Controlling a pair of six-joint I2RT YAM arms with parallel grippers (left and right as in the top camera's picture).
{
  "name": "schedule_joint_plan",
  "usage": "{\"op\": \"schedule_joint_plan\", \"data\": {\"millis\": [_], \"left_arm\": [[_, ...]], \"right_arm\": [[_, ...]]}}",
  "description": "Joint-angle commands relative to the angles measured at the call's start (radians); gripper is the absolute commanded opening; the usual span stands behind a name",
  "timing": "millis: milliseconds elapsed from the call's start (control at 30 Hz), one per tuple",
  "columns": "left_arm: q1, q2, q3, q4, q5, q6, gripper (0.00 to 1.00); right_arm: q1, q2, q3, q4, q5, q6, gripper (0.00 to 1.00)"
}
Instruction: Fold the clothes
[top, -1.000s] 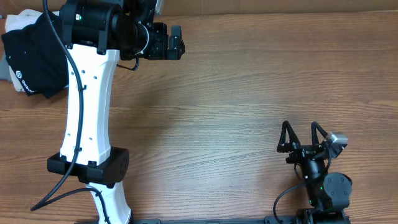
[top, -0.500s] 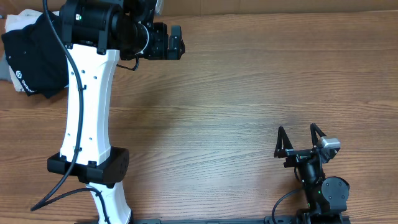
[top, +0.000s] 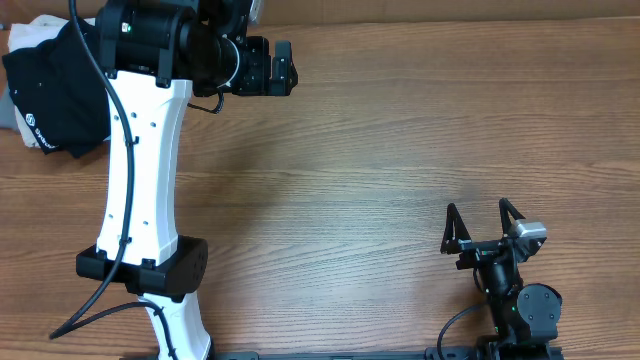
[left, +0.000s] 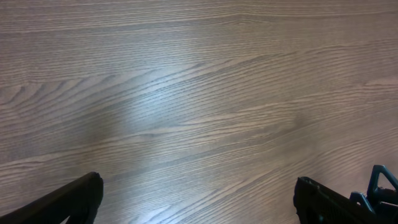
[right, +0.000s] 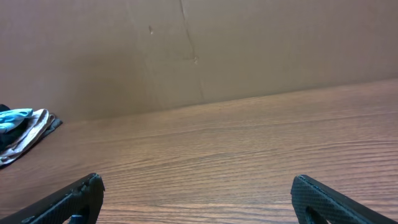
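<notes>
One wood table (top: 400, 150), brown wall (right: 249, 43), black T-shirt (top: 55, 85) bunched.

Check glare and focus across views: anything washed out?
Overhead: sharp and evenly lit, but the black T-shirt shows little fold detail. Left wrist: pale sheen on the table, left pincer in silhouette. Right wrist: dimmer, bunched cloth slightly soft.

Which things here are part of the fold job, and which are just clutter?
Job:
- black T-shirt, bunched at the table edge
- left gripper, open
- right gripper, open

Lying about:
- pale cloths under the T-shirt, one blue in the right wrist view
</notes>
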Motion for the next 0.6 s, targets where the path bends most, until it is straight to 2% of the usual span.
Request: {"op": "schedule_joint_plan", "data": {"millis": [0, 567], "left_arm": [[0.000, 0.011, 0.002, 0.002, -0.009, 0.019, 1.00], [0.000, 0.011, 0.002, -0.010, -0.015, 0.020, 1.00]], "right_arm": [[-0.003, -0.010, -0.010, 0.004, -0.009, -0.006, 1.00], [-0.003, -0.010, -0.010, 0.004, -0.009, -0.007, 1.00]]}}
